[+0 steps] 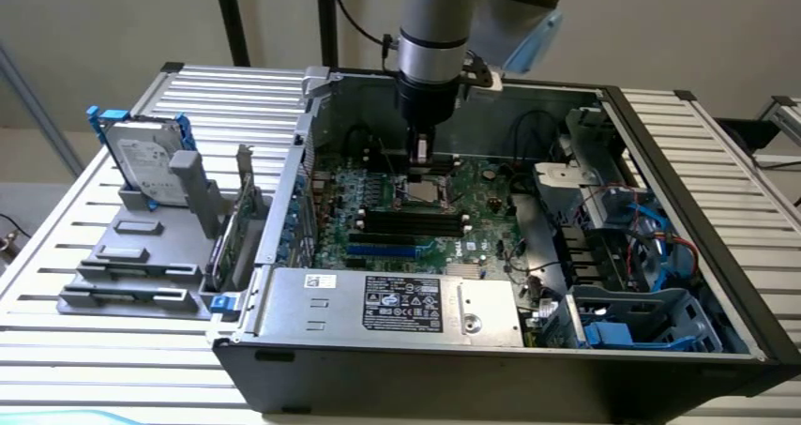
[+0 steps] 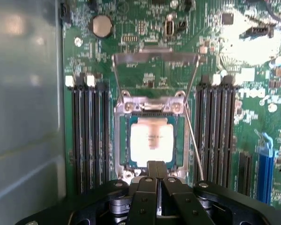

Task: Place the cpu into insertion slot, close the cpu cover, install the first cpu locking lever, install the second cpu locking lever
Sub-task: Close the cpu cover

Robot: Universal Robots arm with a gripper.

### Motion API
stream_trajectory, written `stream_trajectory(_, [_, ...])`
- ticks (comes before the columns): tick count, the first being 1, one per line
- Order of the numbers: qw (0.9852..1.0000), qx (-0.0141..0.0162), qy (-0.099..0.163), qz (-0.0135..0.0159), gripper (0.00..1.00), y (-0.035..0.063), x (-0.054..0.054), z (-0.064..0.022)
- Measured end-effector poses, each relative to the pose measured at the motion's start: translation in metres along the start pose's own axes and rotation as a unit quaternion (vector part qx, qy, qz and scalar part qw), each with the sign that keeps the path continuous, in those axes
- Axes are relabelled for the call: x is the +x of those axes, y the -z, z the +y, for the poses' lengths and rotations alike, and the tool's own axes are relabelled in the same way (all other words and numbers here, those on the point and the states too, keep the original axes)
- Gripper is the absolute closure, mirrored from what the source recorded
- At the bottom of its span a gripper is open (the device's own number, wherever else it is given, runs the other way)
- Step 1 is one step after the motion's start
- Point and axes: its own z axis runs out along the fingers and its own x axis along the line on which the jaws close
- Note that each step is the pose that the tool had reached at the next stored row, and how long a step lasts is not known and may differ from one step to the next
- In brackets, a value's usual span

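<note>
Beneath the insertion slot [image 2: 127, 140], tabletop [image 1: 56, 247]: slatted. It carries the open computer case [image 1: 501, 378], so I can reach straight down.
Motherboard [image 2: 84, 51]: green and lying flat in the case, with the insertion slot near its middle.
Memory slots [image 2: 89, 136]: long black rows flanking the insertion slot on both sides.
My tool [image 2: 157, 165]: fingers pressed together, gripping nothing. The tip sits at the insertion slot's edge nearest my wrist, which I judge is for use as a blunt pusher.
Cpu cover [image 2: 118, 145]: standing open beyond the insertion slot, clear of the chip.
Cpu [image 2: 151, 139]: seated in the insertion slot, silvery face up and uncovered.
Locking lever [image 2: 193, 147]: a thin wire slanting just beside the insertion slot. It looks not yet latched.
</note>
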Motion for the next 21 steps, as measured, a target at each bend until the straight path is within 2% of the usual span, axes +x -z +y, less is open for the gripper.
stream_trajectory(6, [1.0, 0.0065, 0.0, 0.0022, 0.89, 0.0091, -0.001, 0.0263])
stream_trajectory(15, [0.9999, 0.0165, 0.0, 0.0038, 0.89, 0.0303, -0.004, 0.0646])
stream_trajectory(21, [0.9997, 0.0232, 0.0, 0.0064, 0.89, 0.0395, -0.005, 0.0904])
